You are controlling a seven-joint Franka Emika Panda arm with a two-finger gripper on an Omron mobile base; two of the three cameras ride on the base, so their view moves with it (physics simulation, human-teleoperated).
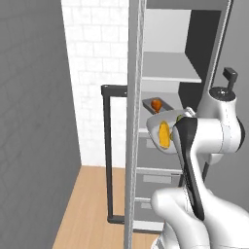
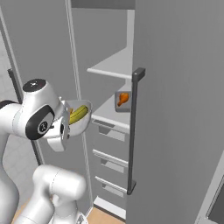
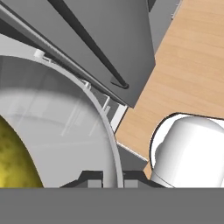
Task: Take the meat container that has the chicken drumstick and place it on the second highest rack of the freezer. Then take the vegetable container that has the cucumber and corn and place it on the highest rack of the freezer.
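Between closed jaws, smooth round bowl (image 2: 81,120) holds yellow corn (image 2: 78,114).

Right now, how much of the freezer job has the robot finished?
About half. The meat container with the chicken drumstick already sits on the second highest rack of the freezer. The gripper is shut on the rim of the vegetable bowl, held up beside the open freezer. Left: setting it on the highest rack.
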